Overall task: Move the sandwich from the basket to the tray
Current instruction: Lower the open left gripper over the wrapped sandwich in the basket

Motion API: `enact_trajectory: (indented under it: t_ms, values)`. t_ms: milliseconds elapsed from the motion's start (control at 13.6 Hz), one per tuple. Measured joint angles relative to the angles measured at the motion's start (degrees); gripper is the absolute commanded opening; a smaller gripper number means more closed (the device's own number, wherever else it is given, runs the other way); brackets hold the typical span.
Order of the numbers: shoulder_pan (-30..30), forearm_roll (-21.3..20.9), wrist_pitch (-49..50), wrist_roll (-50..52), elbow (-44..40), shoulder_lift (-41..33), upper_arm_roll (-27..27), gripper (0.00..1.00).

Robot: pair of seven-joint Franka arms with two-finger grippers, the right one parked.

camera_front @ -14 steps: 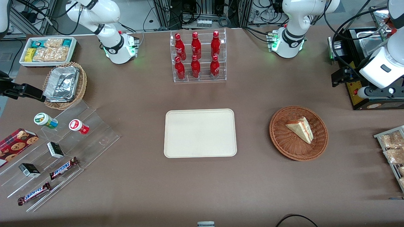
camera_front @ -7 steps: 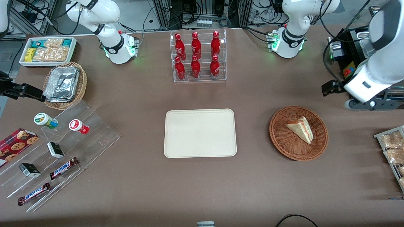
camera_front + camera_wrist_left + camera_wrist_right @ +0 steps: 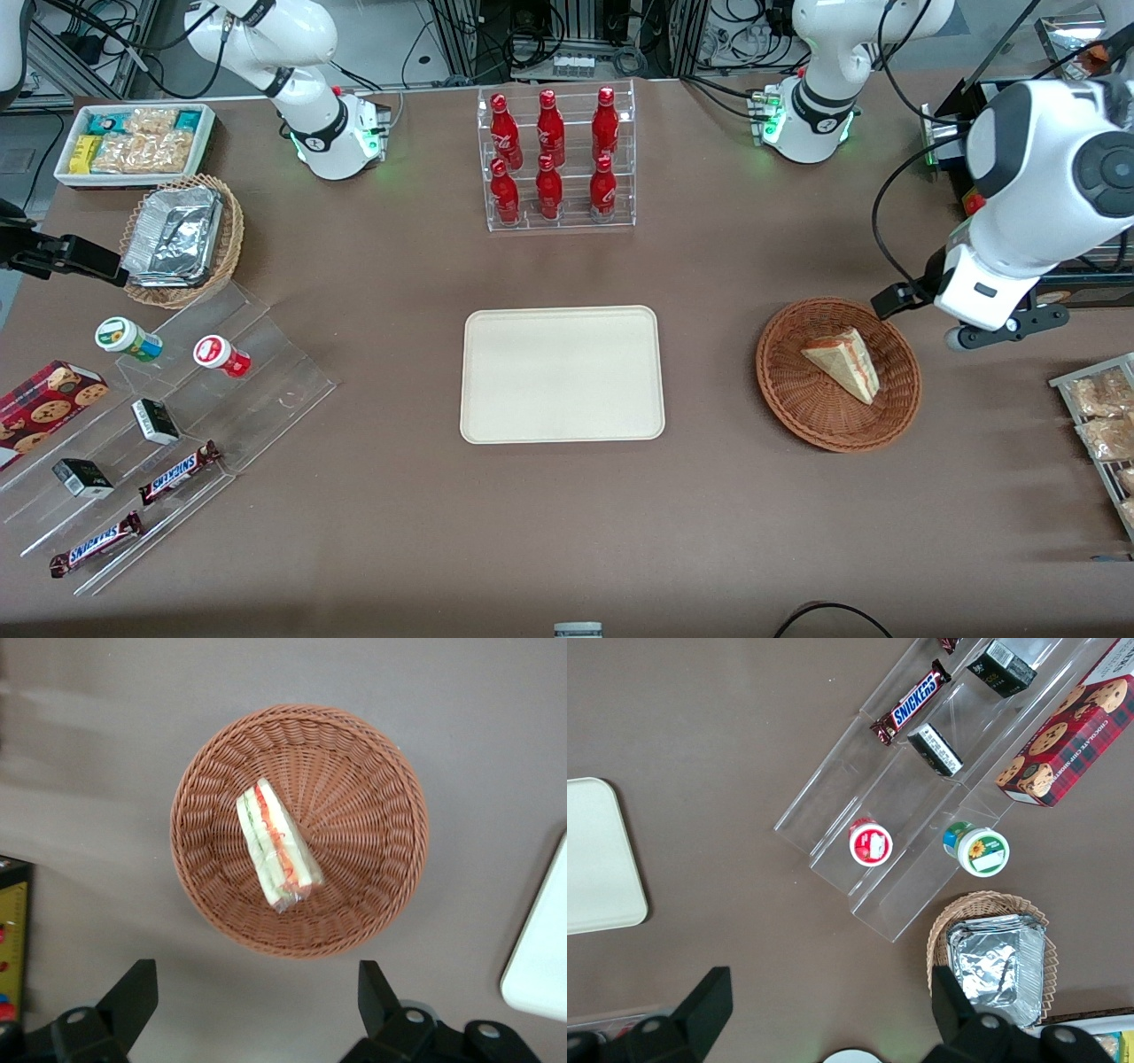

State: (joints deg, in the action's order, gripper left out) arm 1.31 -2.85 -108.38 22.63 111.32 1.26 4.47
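The sandwich (image 3: 843,361), a pale wedge with red and green filling, lies in the round reddish-brown basket (image 3: 780,383). In the left wrist view the sandwich (image 3: 276,846) rests near the middle of the basket (image 3: 381,797). My gripper (image 3: 897,299) hangs high above the basket's rim, on the edge toward the working arm's end and farther from the front camera. The gripper (image 3: 254,992) is open, with only bare table between its fingertips (image 3: 137,981). The cream tray (image 3: 562,373) lies flat beside the basket at the table's middle, and its corner (image 3: 540,957) shows in the left wrist view.
A clear rack of red bottles (image 3: 556,159) stands farther from the front camera than the tray. A black box (image 3: 1019,283) and a wire rack of snack bags (image 3: 1099,416) sit at the working arm's end. Acrylic steps with snacks (image 3: 177,425) and a tan basket of foil trays (image 3: 182,239) lie toward the parked arm's end.
The left arm has swung from over the black box toward the basket and nearer the front camera. The sandwich, basket and tray have not moved.
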Motion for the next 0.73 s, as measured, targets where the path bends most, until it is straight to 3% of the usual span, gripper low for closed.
enact_trajectory:
  t_ms: [733]
  values:
    - [0.0,0.0,-15.24,14.24,13.68,0.87,-0.04,1.0]
